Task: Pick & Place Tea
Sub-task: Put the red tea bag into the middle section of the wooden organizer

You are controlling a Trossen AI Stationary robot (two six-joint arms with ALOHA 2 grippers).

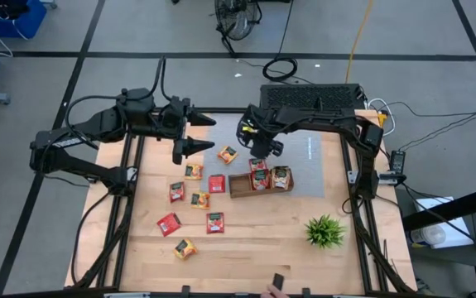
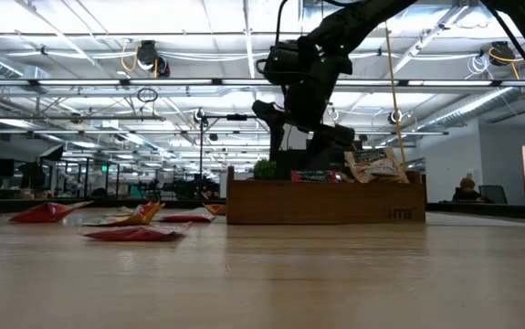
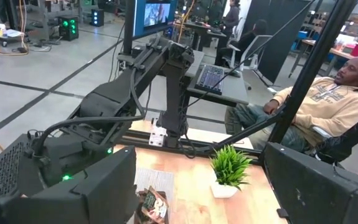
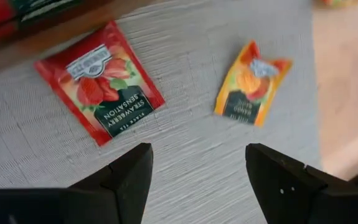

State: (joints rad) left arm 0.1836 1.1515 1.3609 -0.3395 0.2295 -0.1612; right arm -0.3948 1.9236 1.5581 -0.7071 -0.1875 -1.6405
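Note:
Several tea sachets, red and orange-yellow, lie flat on the wooden table left of the brown tray (image 1: 239, 187); two more stand in it (image 1: 271, 177). A red strawberry sachet (image 4: 101, 87) and an orange one (image 4: 250, 84) lie on the grey mat beyond the tray's far wall. My right gripper (image 4: 194, 180) hangs open above the mat near these two, pointing steeply down, with nothing between its fingers. It also shows above the tray's far wall (image 1: 260, 151). My left gripper (image 1: 209, 134) waits open, raised over the table's far left.
A spiky green plant (image 1: 325, 231) stands near the table's right front. A person sits beyond the table's right side (image 3: 328, 102). In the low view the tray (image 2: 326, 203) stands in front of my right gripper (image 2: 303, 137), with sachets (image 2: 134, 233) lying to its left.

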